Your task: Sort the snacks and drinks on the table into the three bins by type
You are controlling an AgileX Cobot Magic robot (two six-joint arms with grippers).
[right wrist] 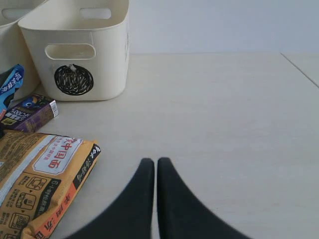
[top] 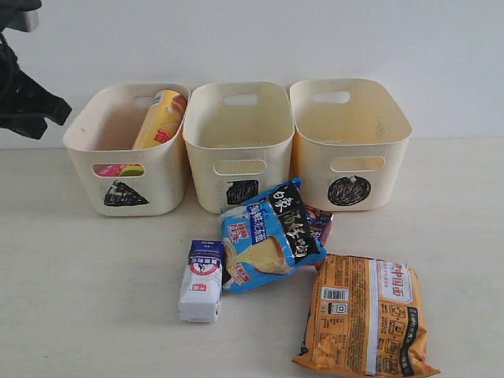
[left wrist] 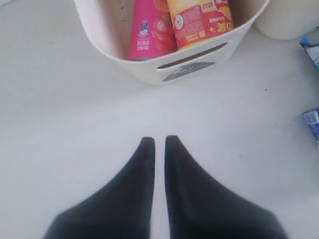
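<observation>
Three cream bins stand side by side at the back of the worktop [top: 79, 299]: the triangle bin [top: 165, 181], the square bin [top: 236, 150] and the circle bin [top: 350, 146]. In the triangle bin the yellow-orange chip tube [top: 161, 118] leans against the wall, with the pink chip tube [left wrist: 149, 30] beside it. The blue bag [top: 268, 236] lies tilted before the square bin. The white carton [top: 202, 281] lies flat just beside it, a small purple carton [top: 319, 223] is partly hidden behind it, and the orange bag [top: 366, 315] lies flat near the front edge.

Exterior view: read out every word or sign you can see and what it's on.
Black triangle: left bin.
Black square: middle bin.
Black circle: right bin.
"中国面", apparently: white label of the large orange bag.
Barcode: same bag, digits too small.
Too blurred to read: blue bag, white carton, yellow-orange chip tube, purple box.
</observation>
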